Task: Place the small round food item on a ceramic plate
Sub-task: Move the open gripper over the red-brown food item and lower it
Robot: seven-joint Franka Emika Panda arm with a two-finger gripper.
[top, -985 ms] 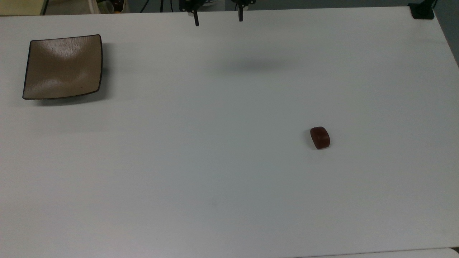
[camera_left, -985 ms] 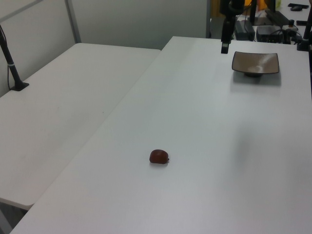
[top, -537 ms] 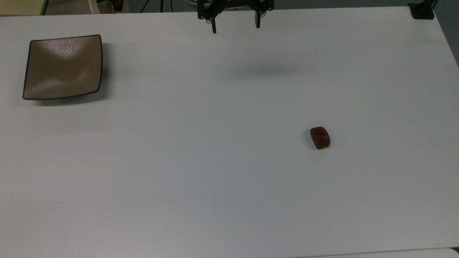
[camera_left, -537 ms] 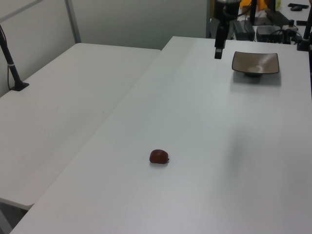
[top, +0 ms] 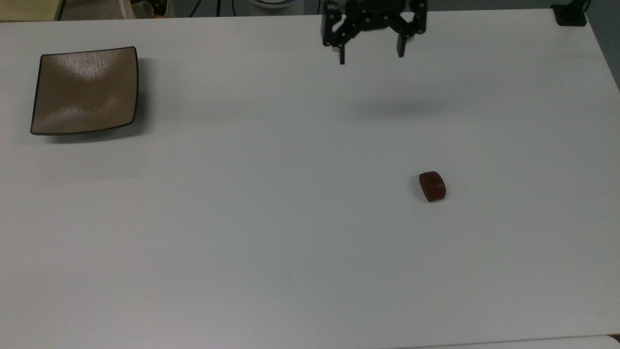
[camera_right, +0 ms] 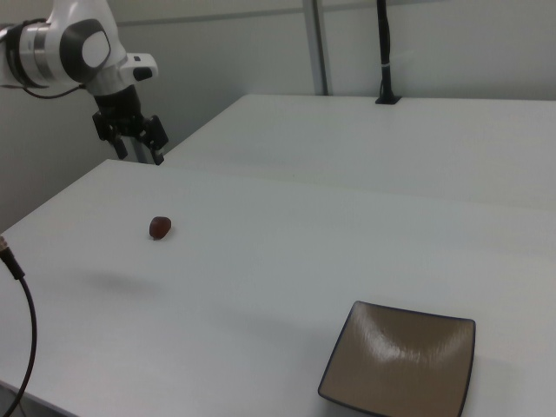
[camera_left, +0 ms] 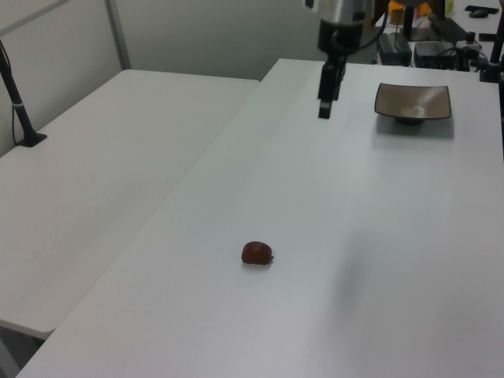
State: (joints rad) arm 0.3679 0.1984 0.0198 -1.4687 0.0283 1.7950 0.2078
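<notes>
No legible text or markings.

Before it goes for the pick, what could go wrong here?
1. The small round food item is a smooth, rounded lump lying loose on the bare table. If the open claw comes down off-centre, one finger may nudge it and it could roll away.
2. The ceramic plate sits near the top view's left edge and the lump lies toward the top view's right. That long carry across the table gives a weak grip time to slip.
</notes>
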